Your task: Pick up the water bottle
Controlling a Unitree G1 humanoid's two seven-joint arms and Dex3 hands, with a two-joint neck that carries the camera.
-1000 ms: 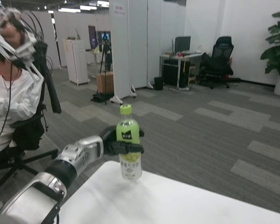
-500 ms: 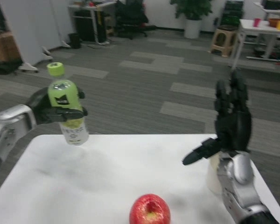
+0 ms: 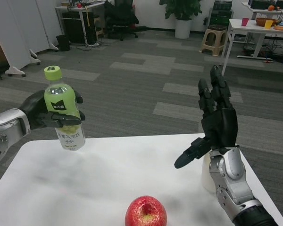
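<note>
Since half a second ago the whole view has shifted a little, so the camera has moved; beyond that, the bottle (image 3: 63,113) sits slightly lower and further left in the picture, and the right hand (image 3: 216,123) shows more fully, its fingertips still against the floor behind. A full second ago the view faced another way altogether, toward a seated person and white partitions, with the bottle just over the worktop's far edge. Now the left hand (image 3: 47,112) grasps the bottle around its middle, fingers wrapped across the front of the label, and holds it upright in the air above the worktop's (image 3: 99,179) far left corner, its base clear of the surface. The bottle is clear plastic with a lime-green cap, a green upper label bearing a dark patch, and a white lower band with small print too fine to read. The right hand is released, holding nothing, raised upright over the worktop's right side with fingers extended and thumb jutting left. A red apple (image 3: 145,213) rests at the near edge, and a white cup (image 3: 207,173) stands partly hidden behind the right wrist.
</note>
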